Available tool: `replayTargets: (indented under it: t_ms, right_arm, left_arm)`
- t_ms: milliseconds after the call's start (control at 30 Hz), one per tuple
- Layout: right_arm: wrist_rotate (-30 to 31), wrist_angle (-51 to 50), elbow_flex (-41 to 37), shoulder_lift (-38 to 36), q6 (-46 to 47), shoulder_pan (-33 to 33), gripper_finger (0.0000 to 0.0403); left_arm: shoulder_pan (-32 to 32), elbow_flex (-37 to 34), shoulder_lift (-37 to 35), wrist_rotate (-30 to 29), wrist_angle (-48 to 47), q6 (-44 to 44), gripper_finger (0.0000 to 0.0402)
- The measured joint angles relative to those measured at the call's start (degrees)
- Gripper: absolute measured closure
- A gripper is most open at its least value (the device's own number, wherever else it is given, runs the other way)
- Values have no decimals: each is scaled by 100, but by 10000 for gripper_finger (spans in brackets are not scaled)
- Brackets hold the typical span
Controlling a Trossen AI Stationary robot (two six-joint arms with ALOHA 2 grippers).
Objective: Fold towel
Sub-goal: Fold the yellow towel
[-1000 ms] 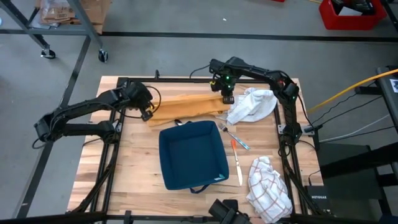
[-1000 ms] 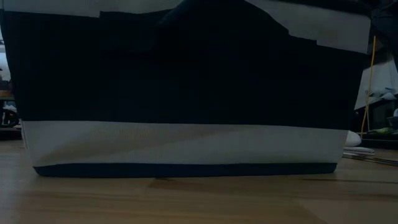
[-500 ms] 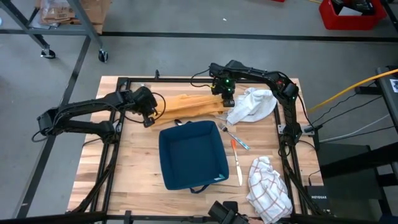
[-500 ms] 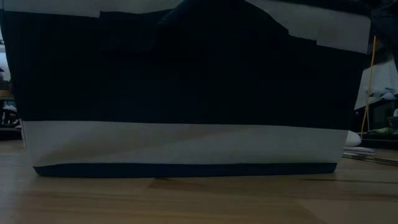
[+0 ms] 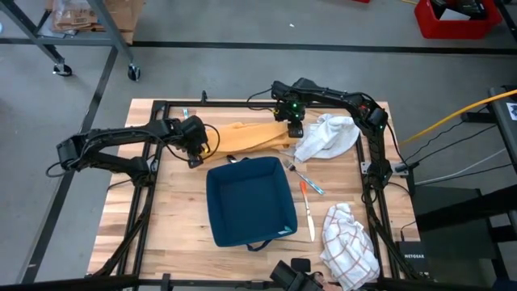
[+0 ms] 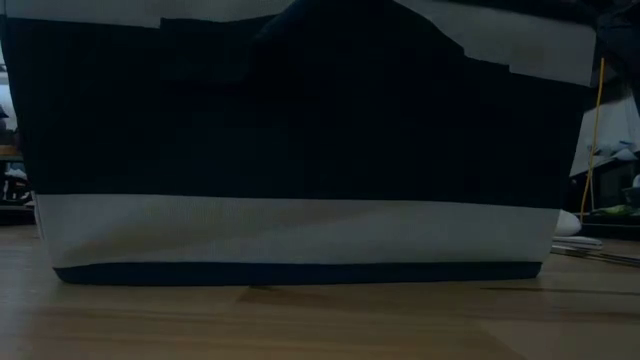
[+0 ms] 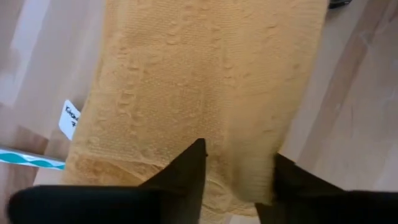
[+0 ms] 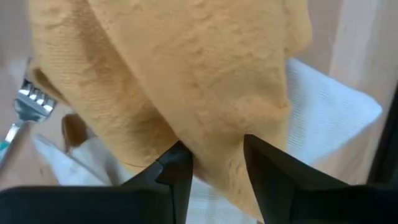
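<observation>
Spanning the table's far edge, the long mustard-yellow terry towel [image 5: 246, 137] lies left-to-right between both arms; left gripper [image 7: 235, 167] and right gripper [image 8: 216, 155] each straddle one end, jaws parted narrowly around cloth, neither visibly pinching.

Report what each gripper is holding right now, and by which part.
Both sets of fingers stand parted over the orange towel: left gripper at its left end, right gripper at its right end. Neither grips the cloth.
</observation>
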Motion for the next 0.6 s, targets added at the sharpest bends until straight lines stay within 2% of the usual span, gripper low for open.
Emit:
replayTargets:
  t_ms: [233,333,600]
  right_arm:
    - [3,-3,0,0,82,0,249]
    - [3,-80,0,0,169,0,249]
    - [143,-386,24,0,192,0,249]
  left_arm:
    - [-30,70,2,-28,-81,-230,234]
    - [-115,310,-19,221,-456,-505,231]
    - [-343,1126,-94,258,-2272,-963,249]
